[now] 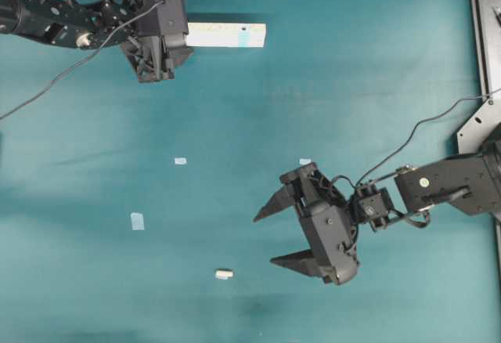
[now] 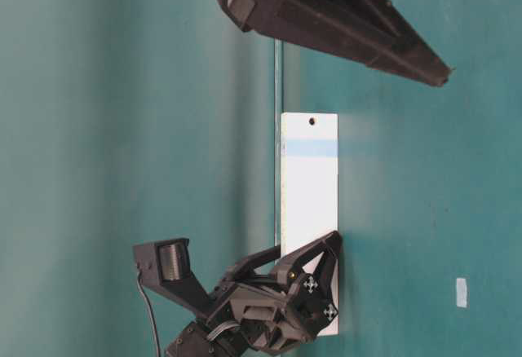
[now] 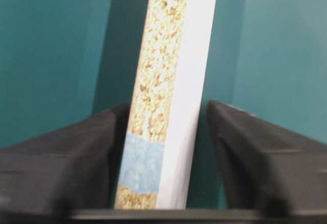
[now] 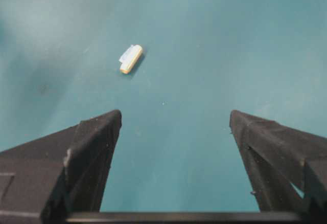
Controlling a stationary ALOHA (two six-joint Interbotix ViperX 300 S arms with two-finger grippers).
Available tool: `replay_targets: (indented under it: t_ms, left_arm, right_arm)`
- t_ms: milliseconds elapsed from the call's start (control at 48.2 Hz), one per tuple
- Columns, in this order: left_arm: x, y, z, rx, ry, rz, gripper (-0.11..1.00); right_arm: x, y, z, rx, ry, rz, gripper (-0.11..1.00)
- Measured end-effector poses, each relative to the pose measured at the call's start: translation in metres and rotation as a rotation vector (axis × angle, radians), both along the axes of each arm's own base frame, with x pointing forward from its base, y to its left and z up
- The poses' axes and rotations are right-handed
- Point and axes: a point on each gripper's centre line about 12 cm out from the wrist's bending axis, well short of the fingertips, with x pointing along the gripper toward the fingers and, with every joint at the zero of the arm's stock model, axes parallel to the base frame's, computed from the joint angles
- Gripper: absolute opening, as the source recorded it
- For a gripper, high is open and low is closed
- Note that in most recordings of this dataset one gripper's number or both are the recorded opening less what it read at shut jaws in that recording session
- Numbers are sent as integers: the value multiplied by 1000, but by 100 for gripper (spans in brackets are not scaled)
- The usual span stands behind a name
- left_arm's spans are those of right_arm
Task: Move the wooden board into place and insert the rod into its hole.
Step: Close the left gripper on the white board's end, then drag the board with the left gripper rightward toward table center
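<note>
Near the far edge of the teal surface (image 1: 94, 280), the left gripper (image 3: 163, 132) straddles the wooden board (image 1: 227, 35), jaws narrowed but seemingly not yet clamped; squaring the grip first looks wise. The right gripper (image 4: 173, 127) gapes wide, empty, short of the rod (image 4: 131, 59)

Pale wooden board (image 1: 227, 34) far from tiny cream rod (image 1: 224, 274)
</note>
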Motion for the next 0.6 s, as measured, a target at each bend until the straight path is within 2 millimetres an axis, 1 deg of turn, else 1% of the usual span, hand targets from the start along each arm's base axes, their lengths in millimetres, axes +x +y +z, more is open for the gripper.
replay_targets:
  t_ms: [62, 125, 457, 602]
  left_arm:
    - [1, 0, 1, 0, -2, 1, 37]
    - [1, -1, 0, -2, -3, -1, 22]
    - [2, 0, 1, -10, -8, 10, 21]
    - [2, 0, 7, -58, -32, 60, 21]
  right_arm:
    - [1, 0, 0, 0, 0, 0, 94]
    - [1, 0, 2, 2, -3, -1, 94]
    - [0, -1, 6, -7, 12, -5, 94]
    - [-2, -2, 13, -9, 11, -7, 94]
